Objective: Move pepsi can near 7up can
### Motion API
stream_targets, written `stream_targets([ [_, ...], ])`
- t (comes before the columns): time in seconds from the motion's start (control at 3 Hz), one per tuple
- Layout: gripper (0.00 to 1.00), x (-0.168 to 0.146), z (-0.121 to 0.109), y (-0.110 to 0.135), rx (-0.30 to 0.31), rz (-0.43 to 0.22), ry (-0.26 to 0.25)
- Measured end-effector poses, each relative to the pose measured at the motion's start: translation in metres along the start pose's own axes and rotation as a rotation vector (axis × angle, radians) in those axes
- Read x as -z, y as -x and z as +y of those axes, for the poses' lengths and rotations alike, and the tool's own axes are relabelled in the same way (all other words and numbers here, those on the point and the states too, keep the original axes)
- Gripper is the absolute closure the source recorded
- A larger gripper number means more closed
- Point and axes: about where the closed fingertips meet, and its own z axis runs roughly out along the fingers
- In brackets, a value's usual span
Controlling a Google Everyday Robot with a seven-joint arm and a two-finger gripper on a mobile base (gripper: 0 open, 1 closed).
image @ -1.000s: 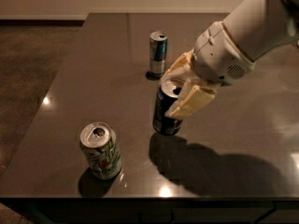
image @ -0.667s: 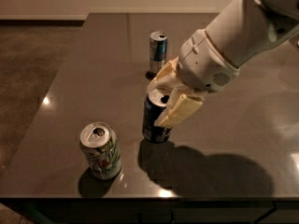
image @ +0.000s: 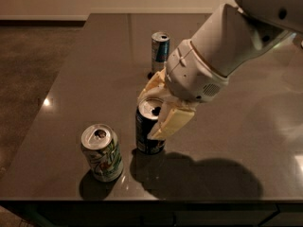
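My jaws are around the pepsi can (image: 143, 137), with one cream finger (image: 171, 122) down its right side and the other behind the rim. The gripper (image: 152, 111) sits over the front-middle of the dark table (image: 85, 79). The can is upright, open top showing; I can't tell if its base touches the tabletop. The 7up can (image: 102, 154) stands upright just left of it in view, near but apart. A slim silver-and-blue can (image: 160, 50) stands farther back. The white arm (image: 227, 46) enters from the upper right.
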Motion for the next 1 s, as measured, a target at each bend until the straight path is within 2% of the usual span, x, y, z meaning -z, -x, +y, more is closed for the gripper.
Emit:
stream_targets([
  [1.0,0.22,-0.024,0.003,0.003,0.035,0.055,0.049],
])
